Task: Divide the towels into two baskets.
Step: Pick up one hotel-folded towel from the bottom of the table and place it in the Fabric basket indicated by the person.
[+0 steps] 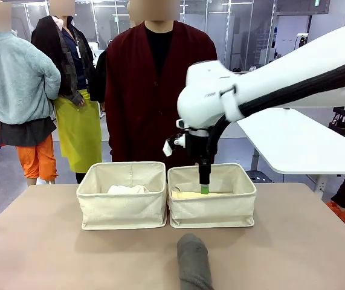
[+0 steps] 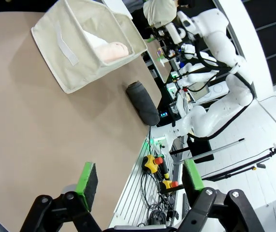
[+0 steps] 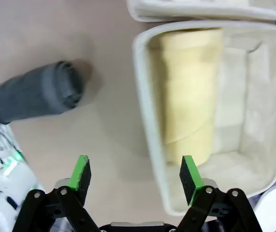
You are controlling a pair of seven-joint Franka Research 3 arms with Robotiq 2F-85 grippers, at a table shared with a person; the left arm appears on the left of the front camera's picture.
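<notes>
Two cream canvas baskets stand side by side, the left basket (image 1: pixel 122 208) and the right basket (image 1: pixel 212 210). A white towel (image 1: pixel 128 189) lies in the left one and a pale yellow towel (image 1: pixel 187 194) (image 3: pixel 191 96) in the right one. The dark grey towel (image 1: pixel 194 263) (image 3: pixel 34 96) (image 2: pixel 142 102) lies on the table in front of the right basket. My right gripper (image 1: pixel 204 188) (image 3: pixel 135 173) hangs open and empty over the right basket's near rim (image 3: pixel 145 111). My left gripper (image 2: pixel 140 176) is open and empty above the table, well away from the left basket (image 2: pixel 70 53), where a pale towel (image 2: pixel 109 48) shows.
A person in a dark red cardigan (image 1: pixel 154 90) stands just behind the baskets. The tan tabletop (image 1: pixel 45 241) is bare to the left and right of the grey towel. A white table (image 1: pixel 293 142) stands behind on the right.
</notes>
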